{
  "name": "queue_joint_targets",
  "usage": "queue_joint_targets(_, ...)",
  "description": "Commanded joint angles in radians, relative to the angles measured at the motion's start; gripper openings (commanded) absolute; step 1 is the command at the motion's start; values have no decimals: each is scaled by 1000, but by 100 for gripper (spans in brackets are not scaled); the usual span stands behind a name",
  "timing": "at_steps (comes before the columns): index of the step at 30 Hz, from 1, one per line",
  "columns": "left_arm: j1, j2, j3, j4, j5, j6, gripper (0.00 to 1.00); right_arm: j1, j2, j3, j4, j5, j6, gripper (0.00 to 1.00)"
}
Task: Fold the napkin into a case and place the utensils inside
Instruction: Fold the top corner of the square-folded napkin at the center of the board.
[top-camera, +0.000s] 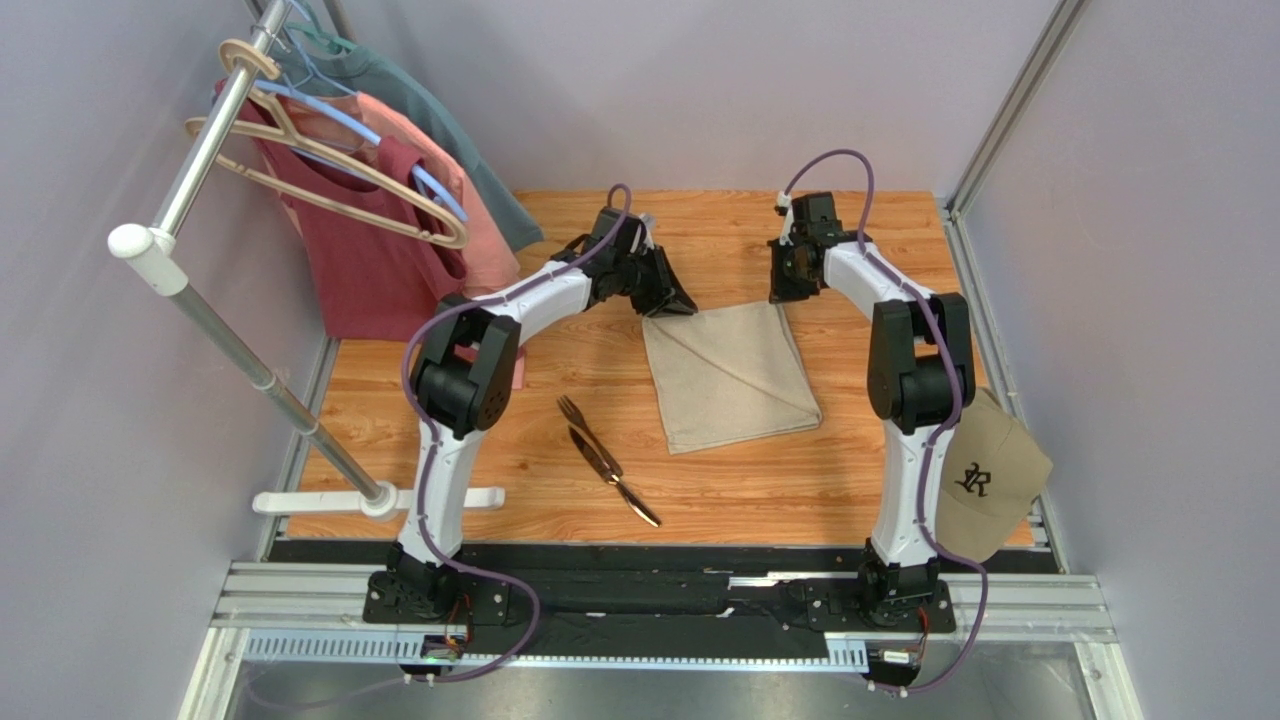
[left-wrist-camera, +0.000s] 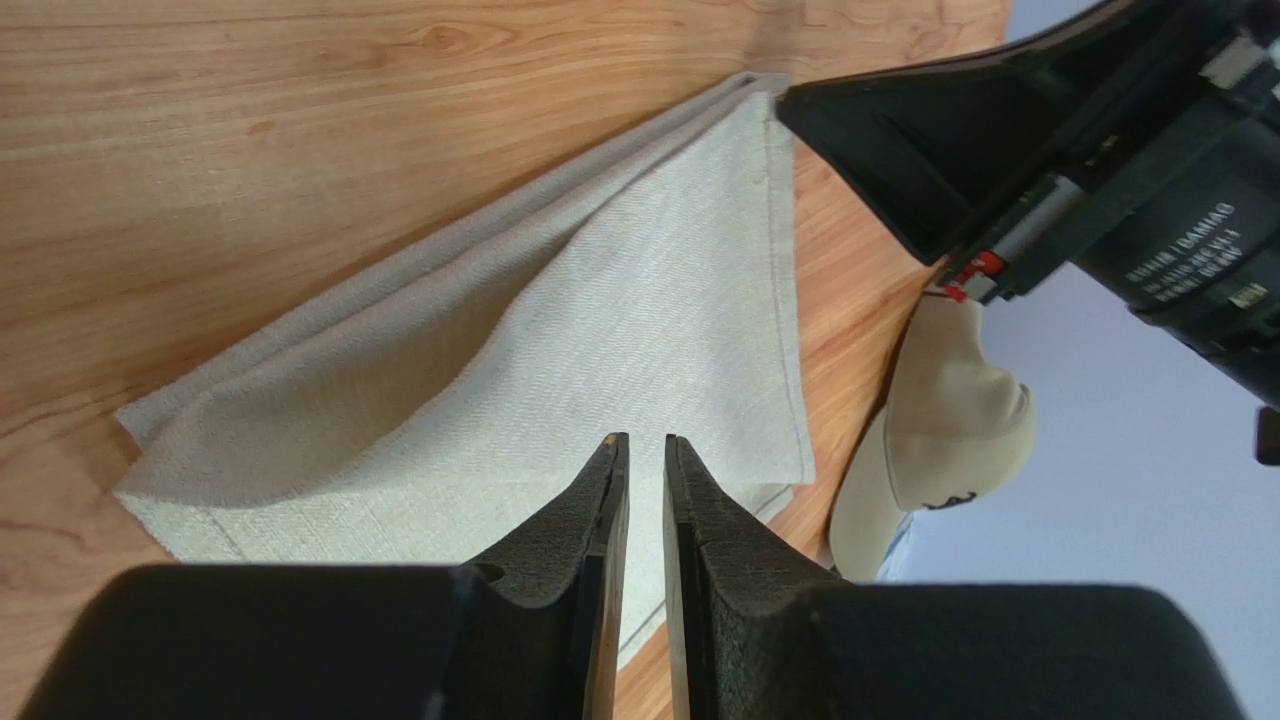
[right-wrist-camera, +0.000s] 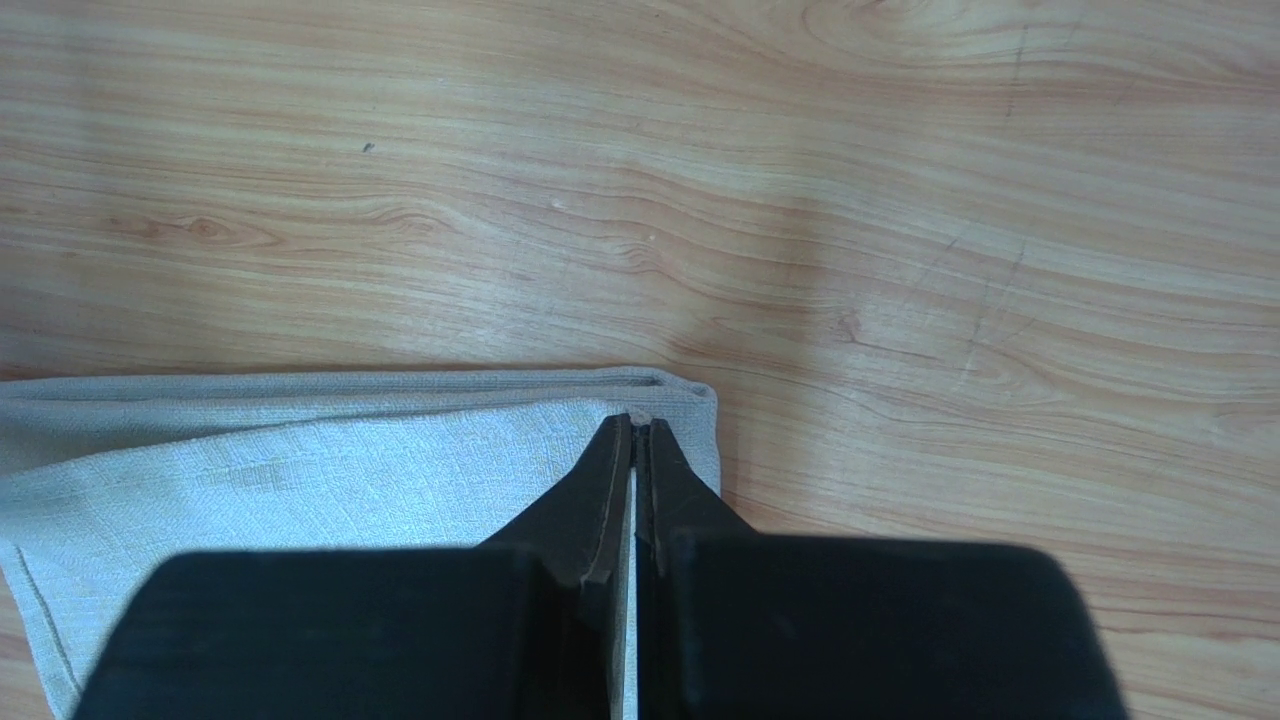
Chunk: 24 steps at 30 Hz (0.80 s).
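arm bases sit side by side at the near edge of the worktop (top-camera: 751, 503). both arms reach up and forward, elbows raised, wrists bent down to the far corners of the napkin (top-camera: 733, 375). napkin lies flat at mid-worktop, folded in layers, with a diagonal crease across its top. bare wood lies open beyond its far edge and along its near side. fork (top-camera: 577, 420) and knife (top-camera: 640, 507) lie crossed to the napkin's near left, apart from the cloth. tan cap (top-camera: 995, 477) hangs over the right edge beside the right arm; shirts (top-camera: 376, 255) hang on a rack at far left. left pincer (left-wrist-camera: 646, 440): narrow slit between the fingers, tips over the napkin's left border, nothing seen between them. right pincer (right-wrist-camera: 639, 422): fingers pressed almost together, tips nipping the layered far right corner of the napkin.
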<state>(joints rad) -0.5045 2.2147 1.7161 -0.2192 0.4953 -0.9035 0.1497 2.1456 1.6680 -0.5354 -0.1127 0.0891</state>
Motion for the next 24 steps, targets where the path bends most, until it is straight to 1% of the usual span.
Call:
queue_joint_targets(1, -6, 26, 39, -31, -7, -15, 22, -12, 5, 27, 14, 27, 3, 0)
queue_joint_targets(7, 24, 48, 39, -58, -50, -32, 18, -18, 11, 27, 14, 13, 0, 0)
queue_joint_targets(16, 66, 94, 54, -83, -67, -43, 18, -22, 13, 21, 23, -13, -2, 0)
queue_joint_targets(19, 73, 86, 22, -68, -63, -48, 17, -19, 13, 16, 26, -38, 4, 0)
queue_joint_targets(24, 80, 24, -15, -69, -83, 8, 17, -19, 13, 15, 23, -73, 21, 0)
